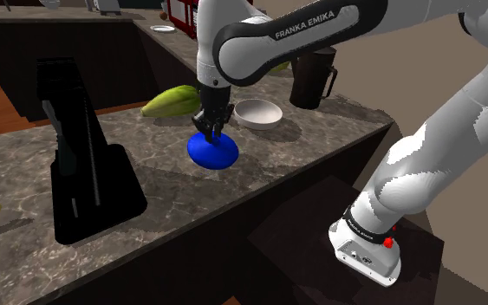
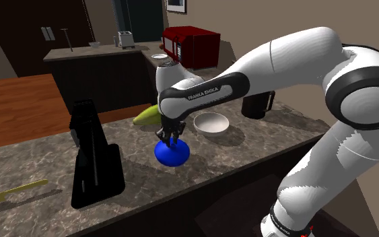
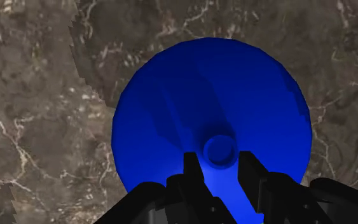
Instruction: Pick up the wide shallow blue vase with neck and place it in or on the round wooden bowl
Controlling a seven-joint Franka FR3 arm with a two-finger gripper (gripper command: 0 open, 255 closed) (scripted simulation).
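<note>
Surface: dark brown marbled stone; it carries everything noted here.
White bowl: round, shallow, plain white, upright on the surface. Taken as the landmark.
Blue vase: just beside the white bowl, on its shoulder-view left and a little nearer that camera, apart from it. Wide, low, deep blue body sitting on the surface as far as the shoulder view shows, with its shadow close under it. The short neck points straight up.
Gripper: all black, pointing straight down over the blue vase, so also just left of the white bowl in the shoulder view.
Fingers: only narrowly parted, one on each side of the neck, and in the wrist view both edges meet it. The neck is clasped between them.
Yellow-green object: long and rounded, lying on the surface left of the white bowl in the shoulder view, behind the blue vase.
Dark jug: tall, with a handle, standing behind the white bowl to its shoulder-view right.
Black stand: tall upright piece on a flat base, well left of the white bowl, past the blue vase.
</note>
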